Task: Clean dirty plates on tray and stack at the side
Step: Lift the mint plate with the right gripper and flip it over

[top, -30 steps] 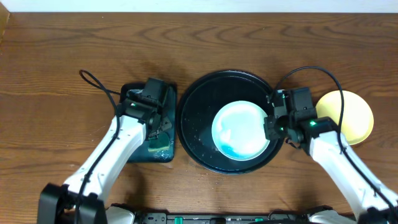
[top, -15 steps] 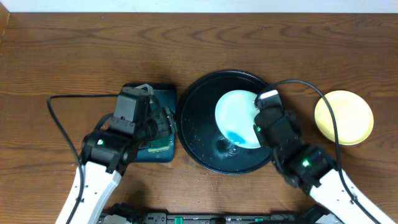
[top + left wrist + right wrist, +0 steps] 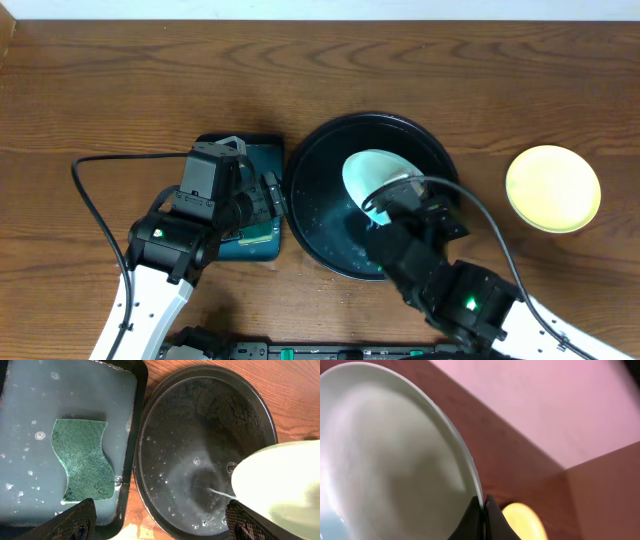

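My right gripper [image 3: 482,510] is shut on the rim of a pale mint-white plate [image 3: 390,455] and holds it tilted above the black round tray [image 3: 320,215]. The plate [image 3: 372,172] shows a teal smear at its low edge, and water runs off it into the wet tray [image 3: 200,460]. It also shows in the left wrist view [image 3: 280,485]. My left gripper [image 3: 160,520] is open and empty, between the sponge tray and the black tray. A pale yellow plate [image 3: 553,188] lies on the table at the right, also in the right wrist view [image 3: 520,520].
A rectangular dark teal tray [image 3: 262,160] holds water and a green sponge [image 3: 82,457] left of the black tray. The table is brown wood [image 3: 450,70]. The left arm's cable [image 3: 100,160] loops across the left side.
My right arm has risen and tilted the mint plate up steeper off the tray. My left arm pulled back from the sponge tray.
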